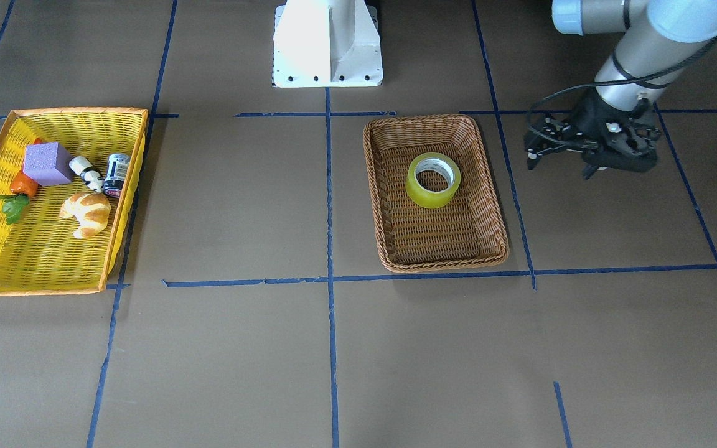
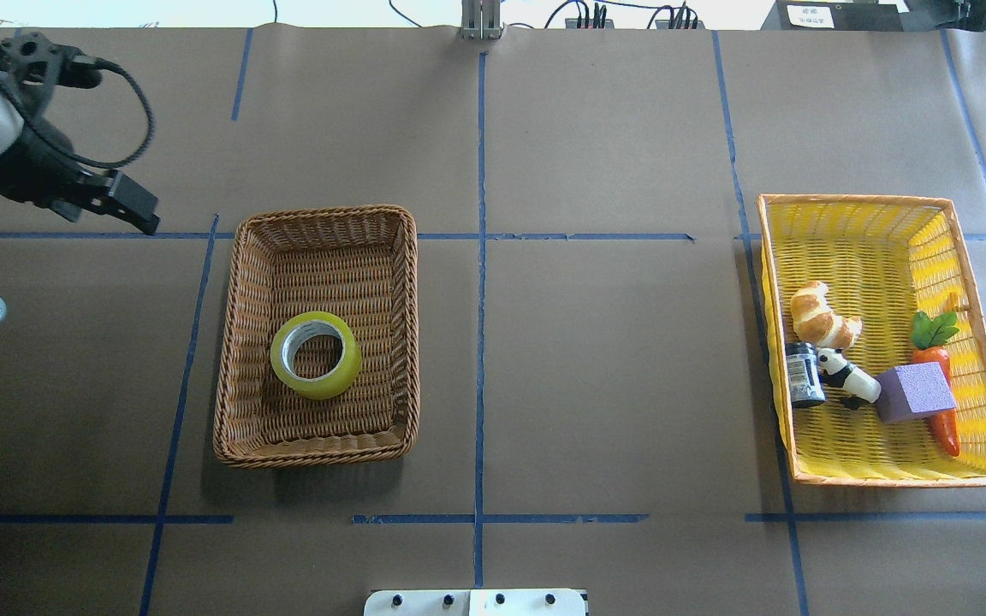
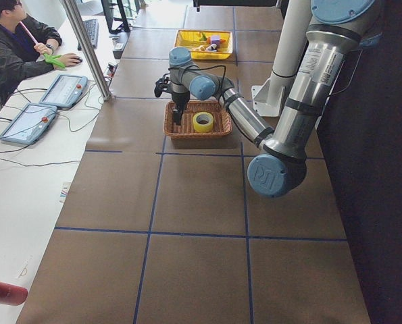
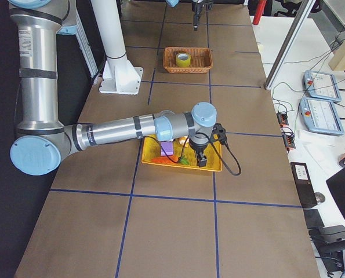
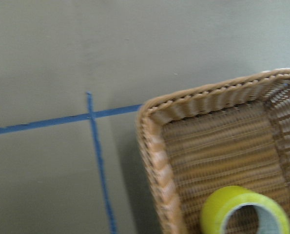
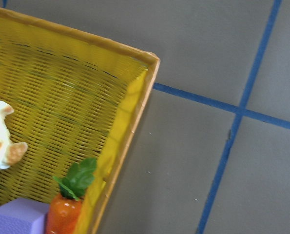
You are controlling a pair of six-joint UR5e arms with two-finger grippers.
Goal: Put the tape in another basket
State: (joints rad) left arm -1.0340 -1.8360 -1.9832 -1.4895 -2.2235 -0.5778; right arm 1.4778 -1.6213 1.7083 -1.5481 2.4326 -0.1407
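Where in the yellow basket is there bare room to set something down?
In the yellow basket, the half farther from the robot, beyond the croissant, is bare. Its nearer half is crowded: can, panda, purple block, carrot.

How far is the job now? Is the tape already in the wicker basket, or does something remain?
Done, it seems: the tape lies flat inside the brown wicker basket. In hand: nothing; the left gripper hangs empty beside that basket, fingers open. Left: probably only pulling the arm back.

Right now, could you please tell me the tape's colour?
The tape is translucent yellow with a pale core; overhead view.
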